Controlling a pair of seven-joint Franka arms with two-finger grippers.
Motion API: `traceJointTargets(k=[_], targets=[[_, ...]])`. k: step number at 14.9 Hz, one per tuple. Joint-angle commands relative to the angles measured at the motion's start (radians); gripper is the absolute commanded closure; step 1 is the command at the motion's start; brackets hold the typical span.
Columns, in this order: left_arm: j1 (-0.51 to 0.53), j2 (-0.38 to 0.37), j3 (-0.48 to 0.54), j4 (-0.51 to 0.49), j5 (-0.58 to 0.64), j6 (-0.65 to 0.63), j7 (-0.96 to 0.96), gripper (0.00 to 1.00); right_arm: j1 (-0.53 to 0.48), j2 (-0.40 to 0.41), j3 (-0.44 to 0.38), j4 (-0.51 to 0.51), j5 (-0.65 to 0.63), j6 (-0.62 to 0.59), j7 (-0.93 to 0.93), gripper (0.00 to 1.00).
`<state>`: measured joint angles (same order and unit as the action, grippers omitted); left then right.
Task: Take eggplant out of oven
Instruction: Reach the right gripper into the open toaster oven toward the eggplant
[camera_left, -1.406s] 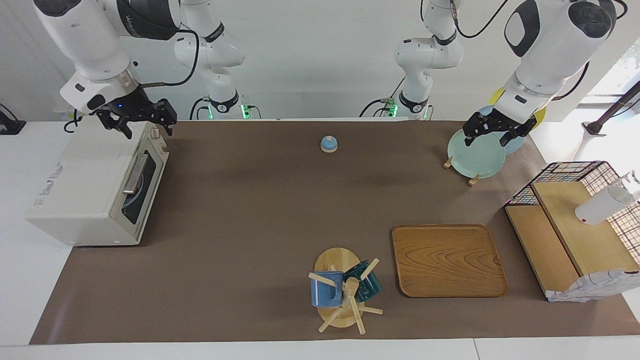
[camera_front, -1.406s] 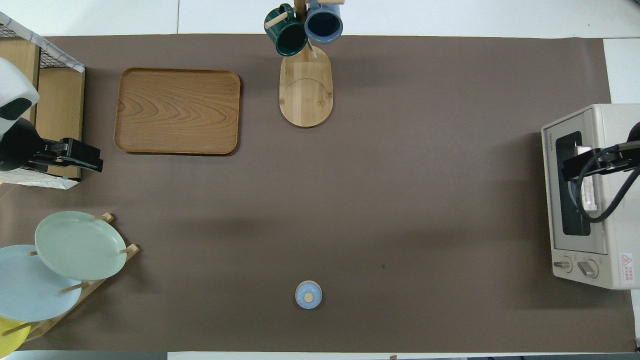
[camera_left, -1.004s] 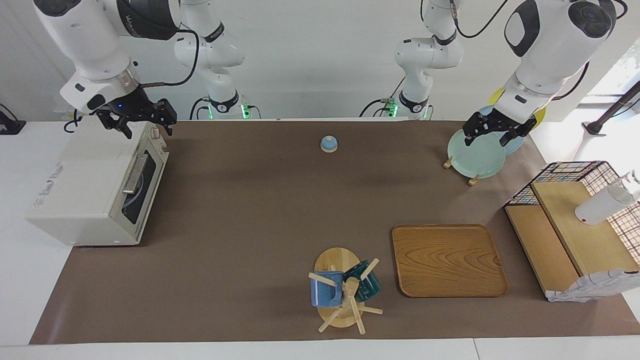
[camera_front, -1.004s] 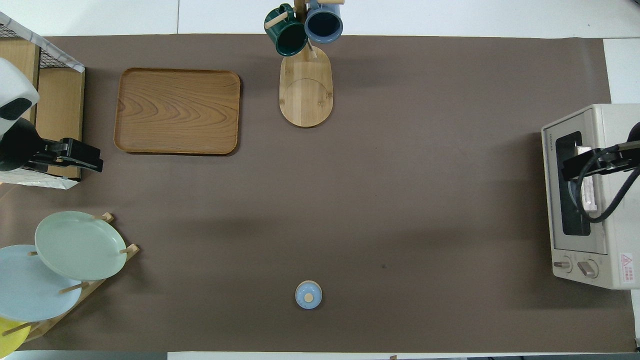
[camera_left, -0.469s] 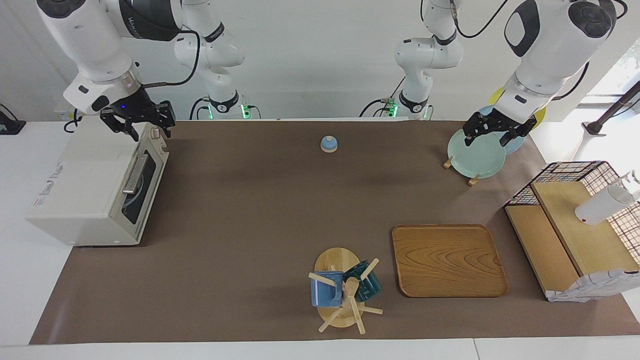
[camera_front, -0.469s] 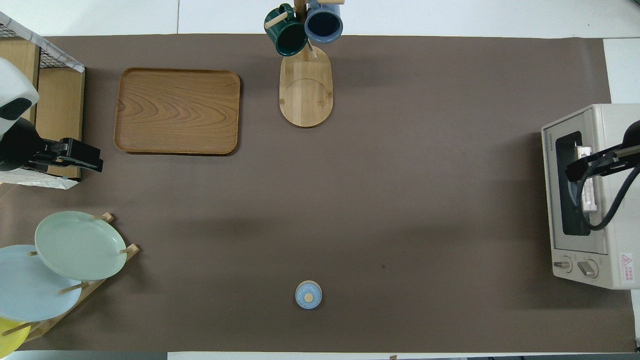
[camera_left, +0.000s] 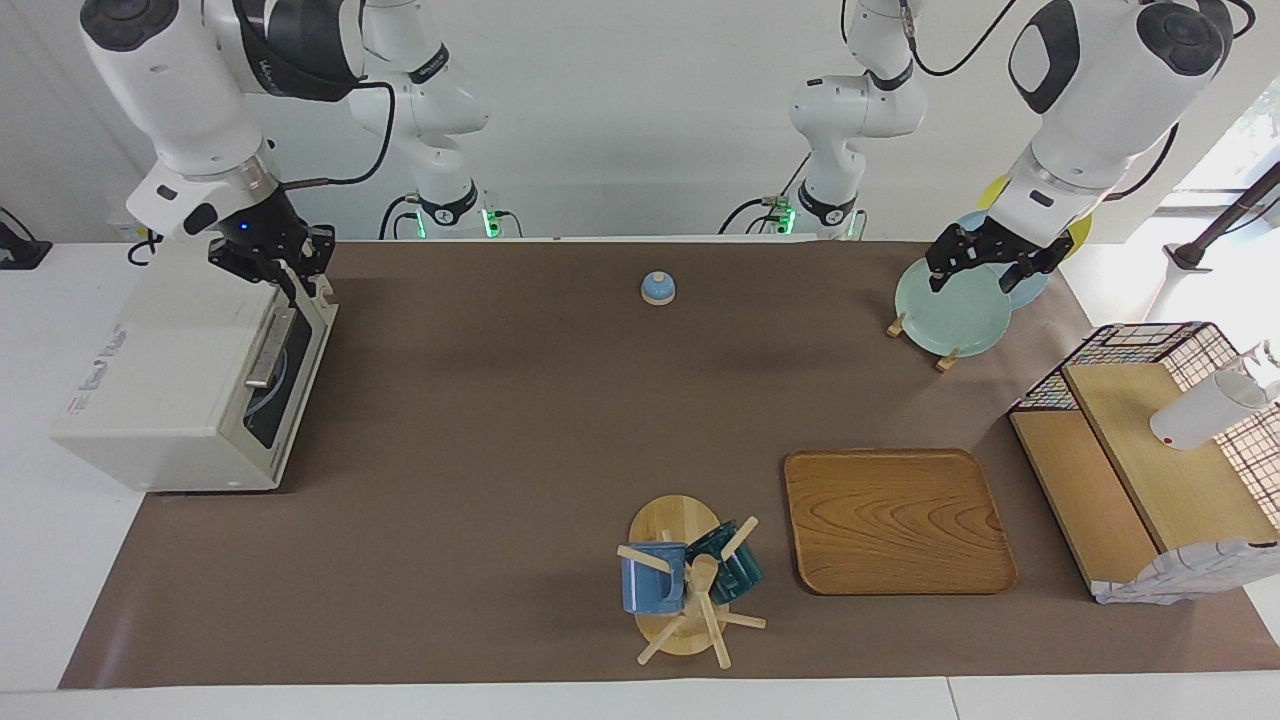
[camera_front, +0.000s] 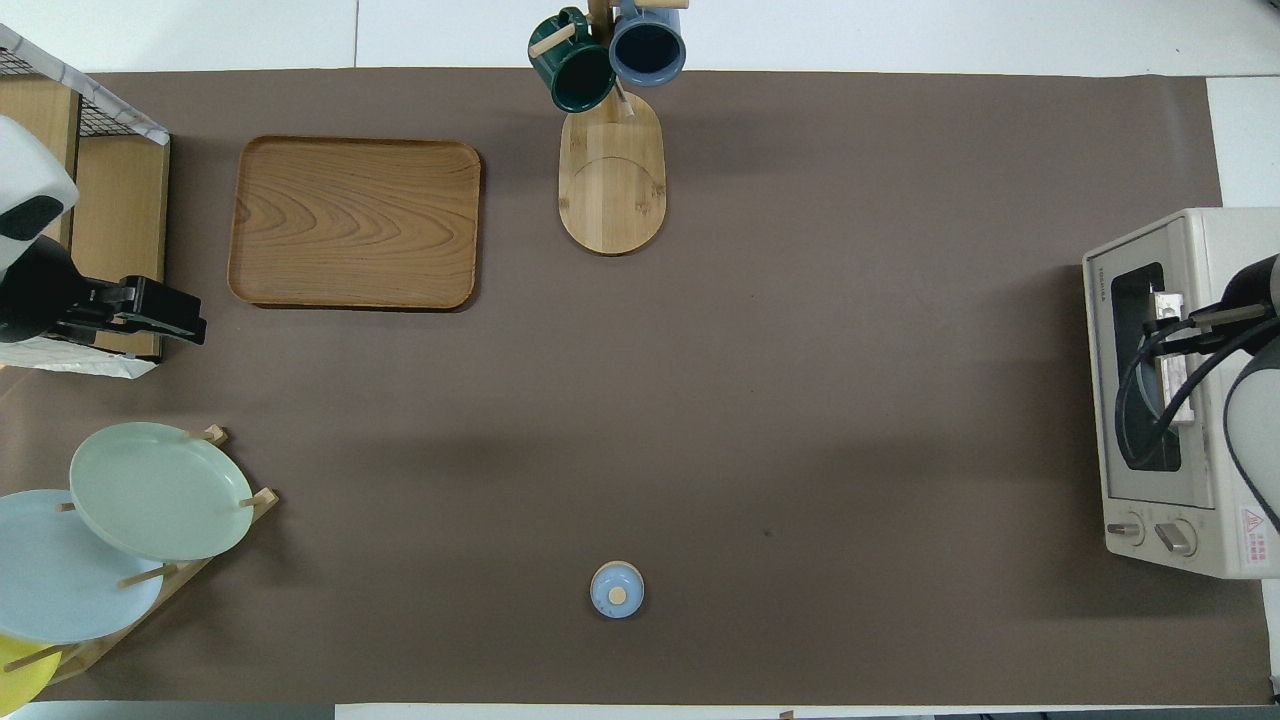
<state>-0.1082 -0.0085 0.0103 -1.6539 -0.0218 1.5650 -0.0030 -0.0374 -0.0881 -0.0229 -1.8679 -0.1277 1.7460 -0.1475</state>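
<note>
The eggplant cannot be seen in either view; the oven (camera_left: 190, 370) at the right arm's end of the table has its dark glass door closed, and only a pale curved shape shows through the glass. The right gripper (camera_left: 293, 285) hangs over the oven's upper front edge, above the robot-side end of the bar handle (camera_left: 270, 348), with its fingertips brought together on nothing; whether they touch the oven cannot be told. In the overhead view this gripper (camera_front: 1160, 330) covers part of the door. The left gripper (camera_left: 985, 268) waits with its jaws wide apart and empty, up over the green plate (camera_left: 950, 312) on the plate rack at the left arm's end. Farther from the robots lie a wooden tray (camera_left: 897, 520), a mug stand (camera_left: 680, 580) with two mugs, and a wire shelf (camera_left: 1150, 450). A small blue bell (camera_left: 657, 288) sits mid-table near the robots.
</note>
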Motion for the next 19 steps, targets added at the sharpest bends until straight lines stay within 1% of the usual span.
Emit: traceJointTargets(k=[1, 3, 4, 11, 13, 16, 18, 19], targets=[[0.002, -0.011, 0.000, -0.007, 0.019, 0.009, 0.008, 0.00, -0.038, -0.036, 0.008, -0.105, -0.045, 0.079, 0.042, 1.00], [0.002, -0.011, 0.000, -0.007, 0.019, 0.009, 0.006, 0.00, -0.055, -0.030, 0.008, -0.146, -0.064, 0.136, 0.042, 1.00], [0.002, -0.013, 0.000, -0.007, 0.019, 0.009, 0.008, 0.00, -0.064, -0.025, 0.008, -0.158, -0.093, 0.157, 0.039, 1.00], [0.002, -0.013, 0.002, -0.009, 0.019, 0.009, 0.008, 0.00, -0.108, -0.019, 0.009, -0.192, -0.107, 0.167, 0.005, 1.00], [0.002, -0.013, 0.000, -0.009, 0.019, 0.009, 0.008, 0.00, -0.110, -0.019, 0.009, -0.212, -0.105, 0.168, 0.006, 1.00], [0.002, -0.013, 0.002, -0.009, 0.019, 0.009, 0.008, 0.00, -0.108, -0.019, 0.009, -0.254, -0.092, 0.217, 0.012, 1.00], [0.002, -0.013, 0.002, -0.009, 0.019, 0.009, 0.006, 0.00, -0.085, -0.015, 0.015, -0.264, -0.089, 0.240, 0.019, 1.00], [0.002, -0.013, 0.002, -0.007, 0.019, 0.009, 0.008, 0.00, -0.052, -0.010, 0.015, -0.264, -0.079, 0.244, 0.029, 1.00]])
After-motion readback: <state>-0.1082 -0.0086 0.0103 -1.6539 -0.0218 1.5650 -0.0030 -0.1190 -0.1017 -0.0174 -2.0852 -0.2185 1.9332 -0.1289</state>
